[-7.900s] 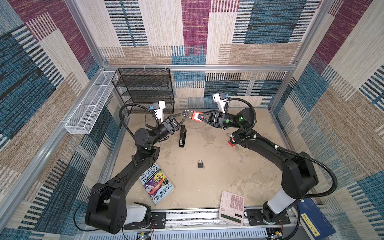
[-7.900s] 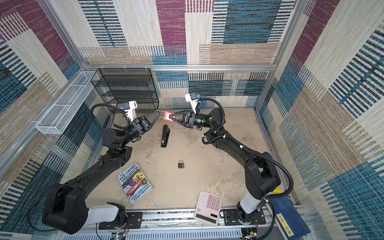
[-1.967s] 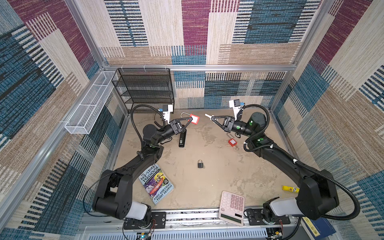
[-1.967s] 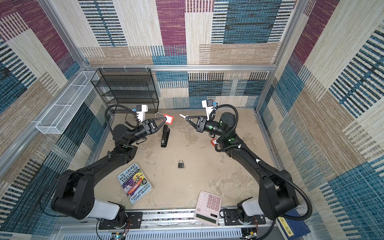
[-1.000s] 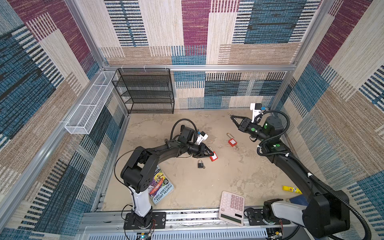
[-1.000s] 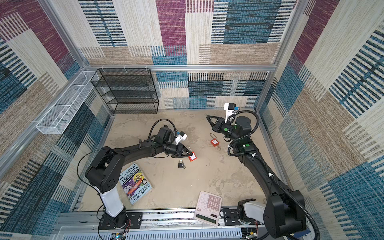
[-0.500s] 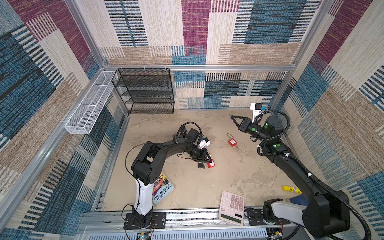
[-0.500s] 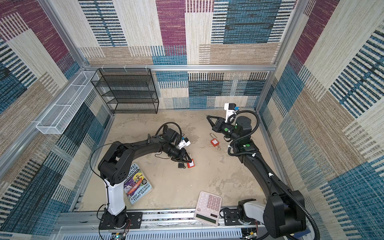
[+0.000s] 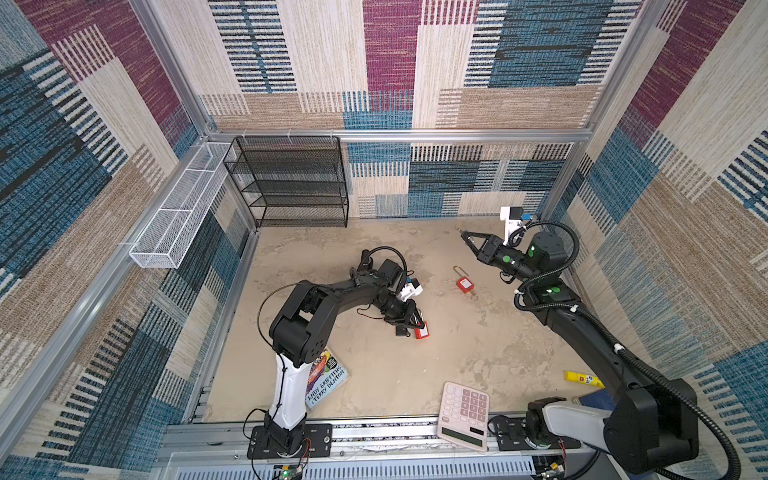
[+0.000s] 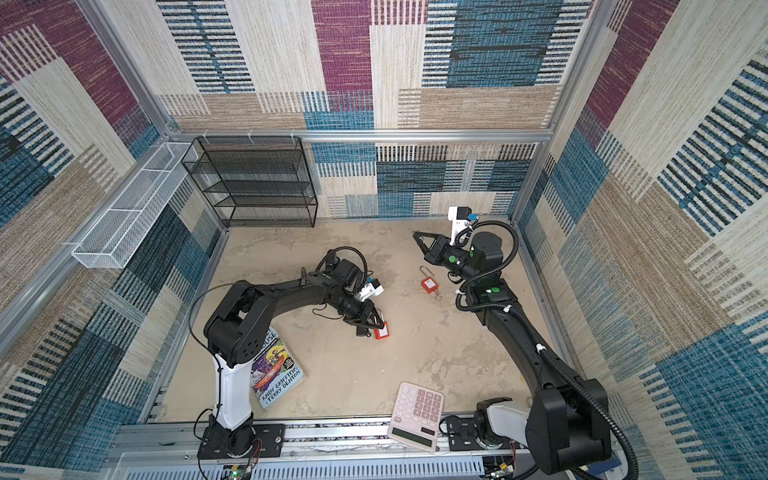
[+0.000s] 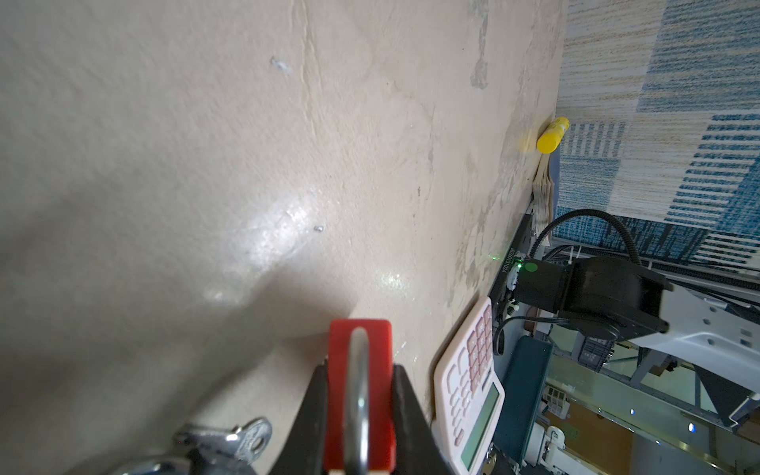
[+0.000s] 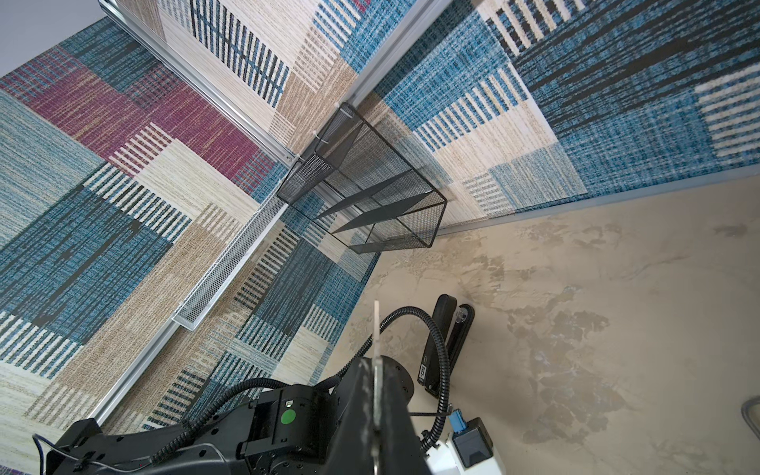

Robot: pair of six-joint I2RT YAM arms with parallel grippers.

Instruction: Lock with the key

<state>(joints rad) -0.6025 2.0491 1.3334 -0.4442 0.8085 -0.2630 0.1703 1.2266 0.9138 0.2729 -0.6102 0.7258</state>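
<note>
Red padlock (image 11: 372, 341): clamped between the jaws of the L gripper (image 9: 415, 325), low over the beige tabletop (image 9: 311, 257) near its centre. Body sticks out past the fingertips; silver shackle runs back btwn the fingers.

Silver key (image 11: 246, 436): lies on the tabletop just beside the L gripper, next to a small dark padlock (image 9: 401, 331). Whether the key sits in that lock: cannot tell.

R gripper (image 9: 463, 235): raised at the far right, well apart from the L gripper. Jaws pressed together on a thin pale strip (image 12: 376, 329), seen edge-on.

Spare red padlock (image 9: 465, 284): flat on the tabletop btwn the two grippers, untouched.

Near edge: pink calculator (image 9: 464, 409) and book (image 9: 328, 376). Yellow glue stick (image 9: 579, 377) lies by the R wall.
</note>
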